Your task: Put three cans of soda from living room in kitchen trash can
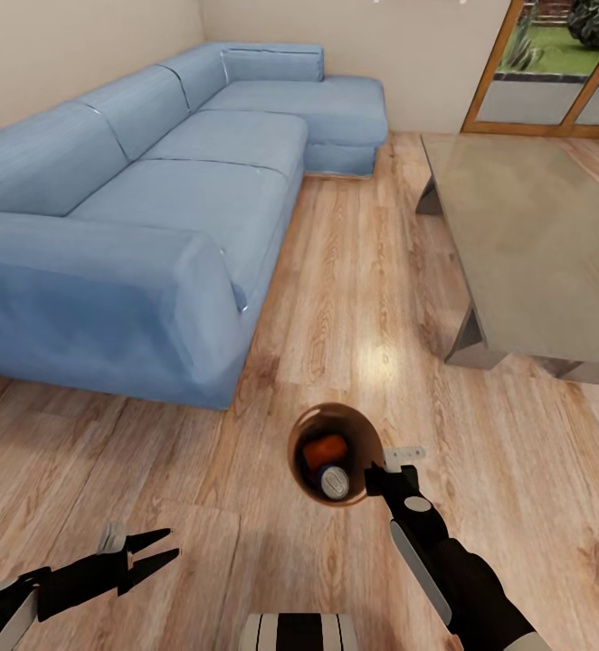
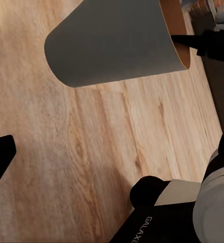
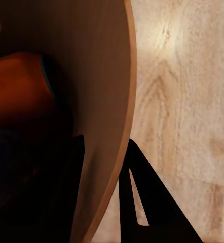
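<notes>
The right tool [image 1: 378,477] pinches the rim of the pale grey tapered bin [image 1: 334,452], apparently holding an orange and a dark blue soda can [image 1: 325,449]; the released left tool [image 1: 159,551] hangs at eight o'clock

From where I'm standing there's a big blue sectional sofa [image 1: 155,190] taking up the left side, with its chaise end running along the far beige wall [image 1: 408,54] and its near armrest closest to me. To the right of the sofa, across a strip of light wood plank floor [image 1: 336,298], sits a long low grey table [image 1: 535,244] with a smooth top and angled legs, well apart from the sofa. Past the table's far end, in the corner beyond the sofa's chaise, I can see a wood-framed glass door [image 1: 562,81] with green garden behind it.
</notes>
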Controlling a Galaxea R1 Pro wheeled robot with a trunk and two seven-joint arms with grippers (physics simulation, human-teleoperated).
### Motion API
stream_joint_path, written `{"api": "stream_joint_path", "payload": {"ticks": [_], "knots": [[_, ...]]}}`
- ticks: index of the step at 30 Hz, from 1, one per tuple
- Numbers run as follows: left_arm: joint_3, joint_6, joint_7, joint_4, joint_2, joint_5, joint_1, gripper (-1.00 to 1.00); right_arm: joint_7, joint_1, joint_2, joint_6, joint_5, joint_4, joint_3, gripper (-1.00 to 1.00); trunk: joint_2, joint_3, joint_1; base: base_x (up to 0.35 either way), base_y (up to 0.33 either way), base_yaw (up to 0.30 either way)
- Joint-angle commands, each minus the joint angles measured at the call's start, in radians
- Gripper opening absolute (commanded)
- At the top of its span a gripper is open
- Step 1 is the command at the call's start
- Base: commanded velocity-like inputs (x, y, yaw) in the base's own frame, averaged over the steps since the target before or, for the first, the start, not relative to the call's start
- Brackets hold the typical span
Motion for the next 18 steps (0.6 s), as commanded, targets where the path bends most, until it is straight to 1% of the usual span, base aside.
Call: {"api": "stream_joint_path", "payload": {"ticks": [1,10,18], "knots": [[0.000,0.000,0.000,0.000,0.000,0.000,0.000,1.00,0.002,-0.001,0.000,-0.002,0.006,-0.002,0.000,-1.00,0.000,0.000,0.000,0.000,0.000,0.000],[0.001,0.000,0.000,-0.001,0.000,0.001,0.000,1.00,0.002,-0.001,0.001,-0.002,0.006,-0.002,0.000,-1.00,0.000,0.007,0.000,0.000,0.000,0.000],[0.000,0.000,0.000,-0.001,-0.001,0.001,0.000,1.00,0.002,-0.001,0.001,-0.002,0.006,-0.002,0.001,-1.00,0.000,0.009,0.000,0.000,0.000,0.000]]}}
